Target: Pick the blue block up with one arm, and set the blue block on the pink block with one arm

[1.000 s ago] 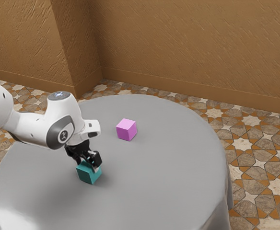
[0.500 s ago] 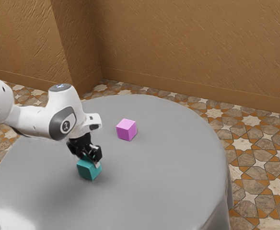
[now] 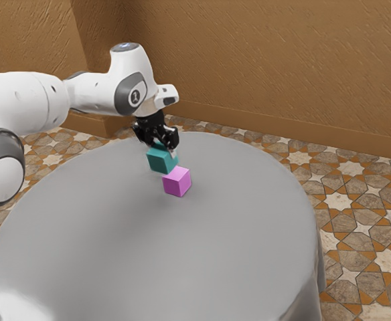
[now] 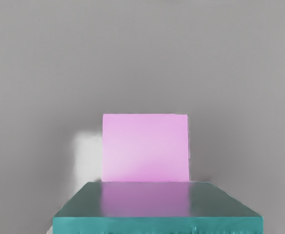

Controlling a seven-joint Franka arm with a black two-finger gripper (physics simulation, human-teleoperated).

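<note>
Item: blue block (image 3: 161, 161), clamped between the fingers of the gripper (image 3: 161, 148), held aloft at eleven o'clock of the pink block (image 3: 177, 181). Step judged: transport. Required next: alignment overhead, then lowering.

A small teal-blue cube (image 3: 159, 161) is gripped from two sides by the black two-finger pincer (image 3: 161, 150) and held clear of the round grey surface (image 3: 182, 254). A matte pink cube (image 3: 177, 181) is seen on that surface just below the pincer, slightly toward the exterior view's right.

Arm (image 3: 82, 93) stretches from the exterior view's left; gripper (image 3: 163, 147) points down, clamped on blue block (image 3: 160, 161).
</note>
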